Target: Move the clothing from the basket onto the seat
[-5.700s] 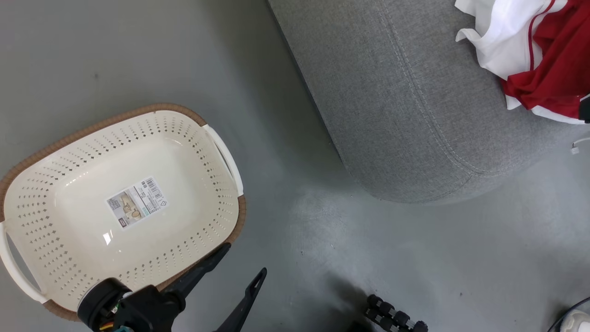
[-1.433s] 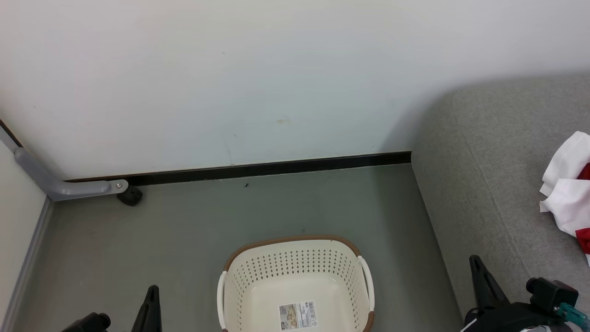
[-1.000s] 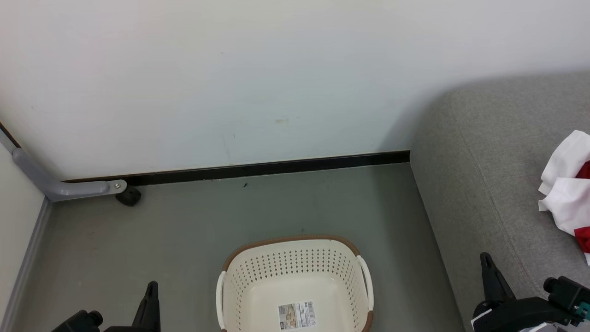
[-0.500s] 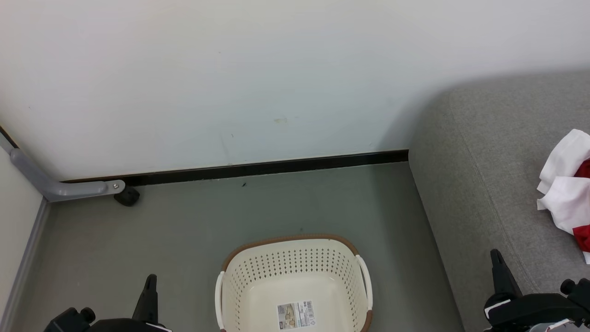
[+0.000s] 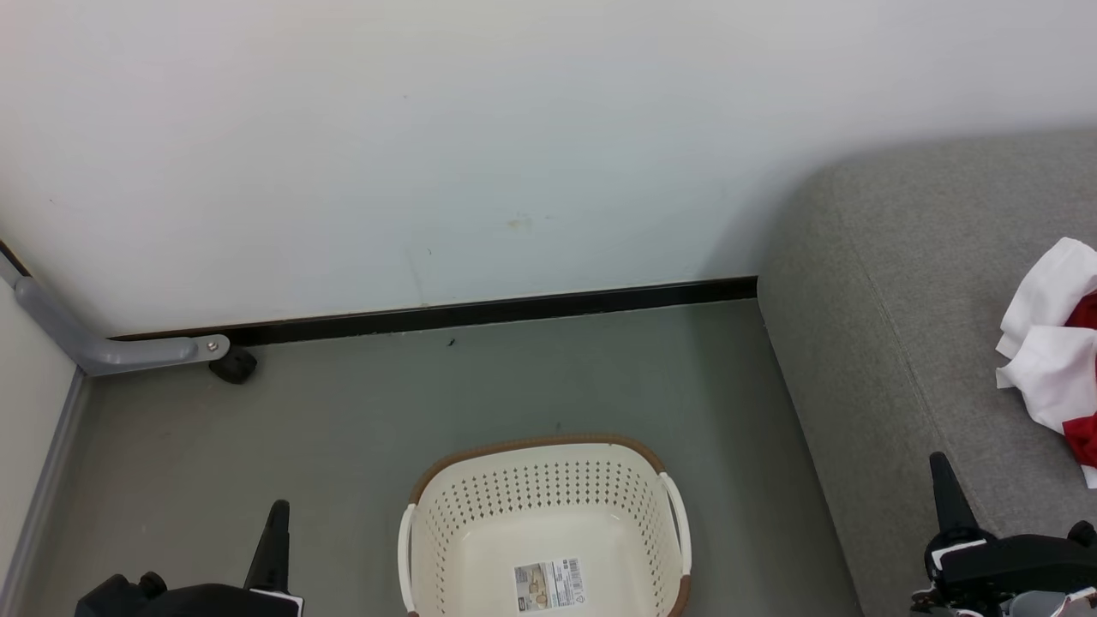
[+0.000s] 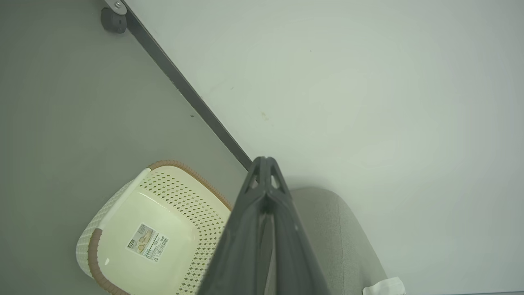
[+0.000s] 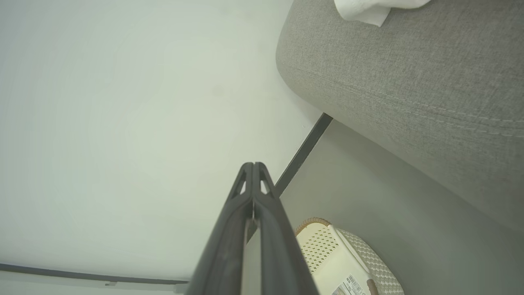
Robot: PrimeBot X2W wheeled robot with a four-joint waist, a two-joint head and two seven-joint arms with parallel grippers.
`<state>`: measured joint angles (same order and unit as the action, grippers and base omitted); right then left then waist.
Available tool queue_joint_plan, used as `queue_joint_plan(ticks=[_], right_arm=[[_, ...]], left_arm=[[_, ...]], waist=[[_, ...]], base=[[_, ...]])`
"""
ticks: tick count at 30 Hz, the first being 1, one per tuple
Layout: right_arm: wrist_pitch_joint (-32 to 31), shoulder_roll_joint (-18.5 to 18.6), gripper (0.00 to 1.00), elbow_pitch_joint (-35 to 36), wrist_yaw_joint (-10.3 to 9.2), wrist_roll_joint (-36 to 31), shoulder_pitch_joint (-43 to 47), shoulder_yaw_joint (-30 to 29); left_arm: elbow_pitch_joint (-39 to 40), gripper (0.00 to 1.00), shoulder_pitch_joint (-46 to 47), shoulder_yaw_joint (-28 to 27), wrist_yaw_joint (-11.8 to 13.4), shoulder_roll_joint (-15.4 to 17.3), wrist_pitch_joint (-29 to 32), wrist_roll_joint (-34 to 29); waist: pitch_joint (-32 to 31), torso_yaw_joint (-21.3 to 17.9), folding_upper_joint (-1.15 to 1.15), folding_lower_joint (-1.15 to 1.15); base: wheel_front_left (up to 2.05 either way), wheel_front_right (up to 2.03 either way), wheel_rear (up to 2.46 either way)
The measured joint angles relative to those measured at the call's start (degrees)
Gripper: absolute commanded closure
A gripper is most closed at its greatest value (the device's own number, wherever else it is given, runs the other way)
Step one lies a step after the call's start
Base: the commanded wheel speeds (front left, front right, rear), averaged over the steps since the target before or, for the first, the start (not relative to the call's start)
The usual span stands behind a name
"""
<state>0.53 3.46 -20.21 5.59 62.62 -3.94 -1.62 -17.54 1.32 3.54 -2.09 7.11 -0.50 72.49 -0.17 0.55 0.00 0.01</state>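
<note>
Red and white clothing (image 5: 1047,360) heaped on the grey seat (image 5: 900,343), well apart from the bare basket (image 5: 540,497). Light, limp, likely to sag and slip; best pinched at a bunched fold. Clenched on nothing: left gripper (image 6: 265,164), right gripper (image 7: 253,168).

One basket (image 5: 540,490), one seat (image 5: 900,300), one clothing heap (image 5: 1047,343) (red-and-white).

Matching ends: left gripper (image 5: 278,514) and right gripper (image 5: 939,467) are blocky matte-black housings with round knobs. A small white patch (image 5: 956,548) sits at each finger base. Long dark-grey tapered plastic fingers (image 6: 243,237), triangular cut-outs near the tips.
</note>
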Motion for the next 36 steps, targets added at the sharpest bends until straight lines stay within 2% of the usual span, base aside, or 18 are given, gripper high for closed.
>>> queue_joint_plan(ticks=[36], right_arm=[[-7.0, -0.9, 1.00, 2.7, 1.05, 28.7, -0.5, -6.2]], left_arm=[[0.1, 1.00, 2.8, -8.3, -5.0, -4.5, 6.7, 18.7]], waist=[[0.3, -0.6, -0.01, 0.00]], base=[[0.00, 0.00, 0.00]])
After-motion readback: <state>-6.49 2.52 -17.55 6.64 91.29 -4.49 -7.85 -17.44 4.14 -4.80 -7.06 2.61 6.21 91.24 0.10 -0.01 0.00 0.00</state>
